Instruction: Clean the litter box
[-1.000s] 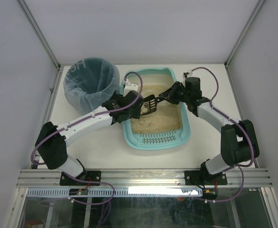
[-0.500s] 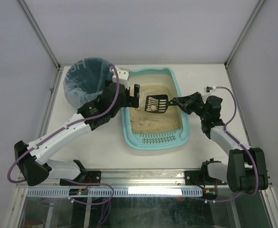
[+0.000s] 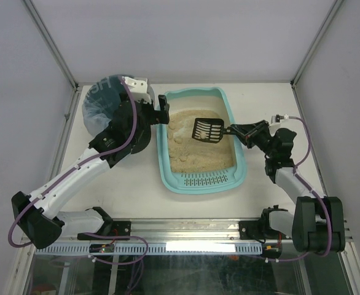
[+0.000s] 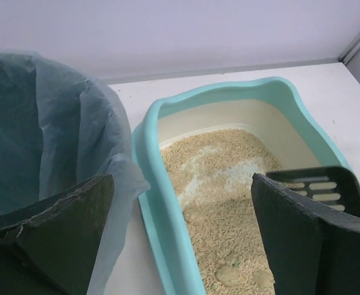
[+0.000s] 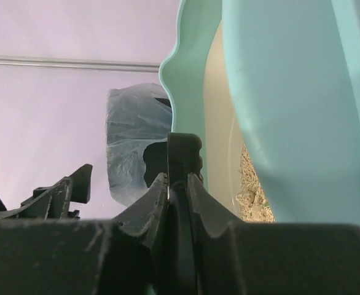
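Observation:
The light teal litter box (image 3: 168,175) sits mid-table, holding beige litter (image 3: 201,153). My right gripper (image 3: 238,130) is shut on the handle of a black slotted scoop (image 3: 208,130), which hangs over the litter with a pale clump (image 3: 201,129) on it. In the right wrist view the right gripper (image 5: 178,178) pinches the handle (image 5: 183,153) edge-on. My left gripper (image 3: 158,109) stands open and empty over the box's left rim. The left wrist view shows the left gripper (image 4: 181,181) straddling that rim (image 4: 144,184), with clumps (image 4: 229,275) in the litter below.
A round dark bin (image 3: 103,101) with a bluish bag liner (image 4: 39,135) stands left of the litter box, partly under my left arm. The box's slotted grate (image 3: 204,180) faces the arm bases. White walls and metal posts enclose the table.
My left gripper opened wide and rose high over the box's rim beside the bin. The right arm pulled back right, the scoop and clump staying in it.

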